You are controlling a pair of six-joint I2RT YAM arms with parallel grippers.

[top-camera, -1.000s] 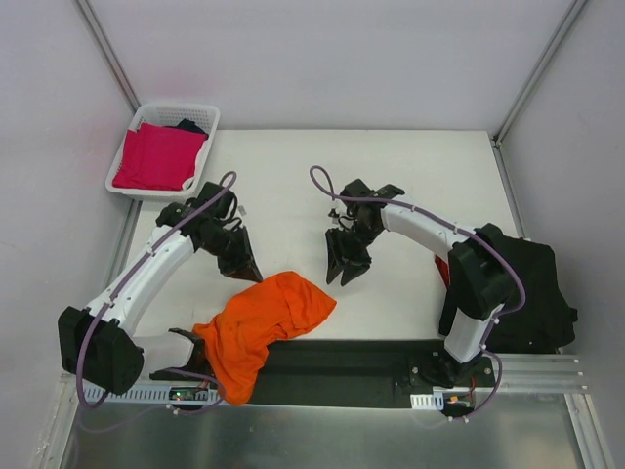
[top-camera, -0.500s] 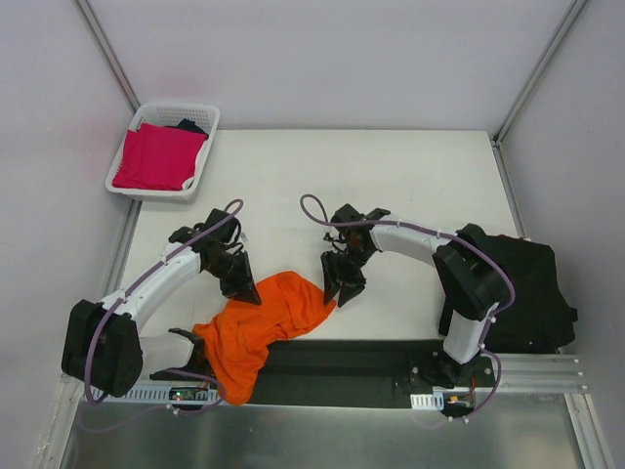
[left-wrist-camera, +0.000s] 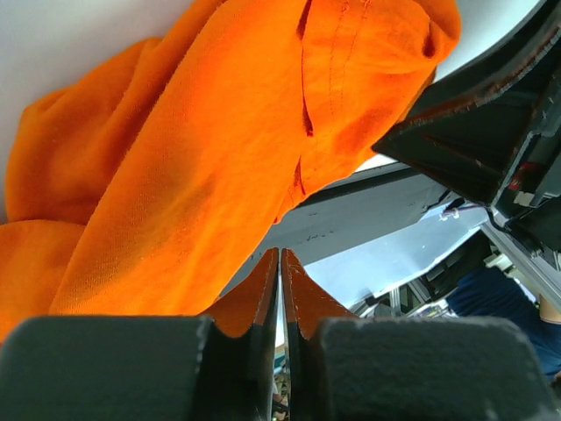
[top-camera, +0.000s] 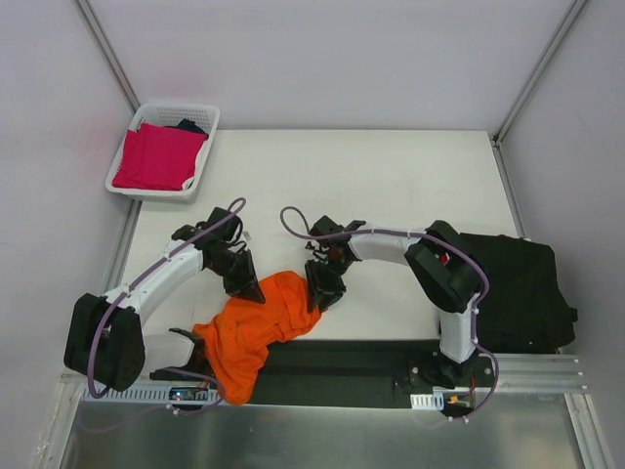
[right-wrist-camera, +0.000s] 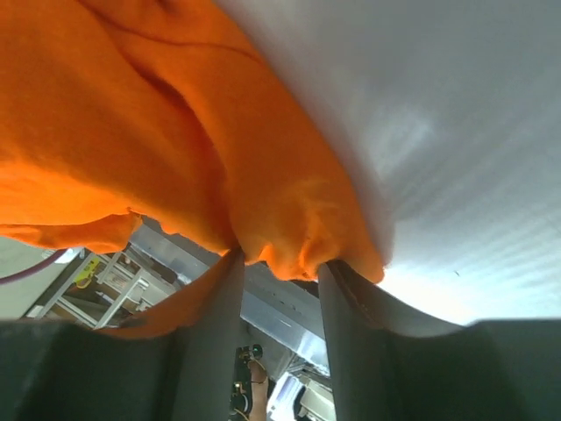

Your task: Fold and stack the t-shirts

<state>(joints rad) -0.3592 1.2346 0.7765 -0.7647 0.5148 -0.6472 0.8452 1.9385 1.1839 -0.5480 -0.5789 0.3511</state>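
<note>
Orange t-shirt (top-camera: 259,332): long axis runs diagonally, near-left to far-right. It is crumpled, bright and plain. It lies at the table's (top-camera: 391,176) near edge, with its lower end draped over. Left gripper (top-camera: 250,291) is clenched at its far-left edge. Right gripper (top-camera: 319,296) is parted, straddling the far-right fold.

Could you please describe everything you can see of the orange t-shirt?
The orange t-shirt is soft plain cloth, crumpled in a heap, its lower part drooping over the table's near edge. The shut left gripper is at its far left edge; the right gripper, fingers apart, straddles a fold at its right corner.
</note>
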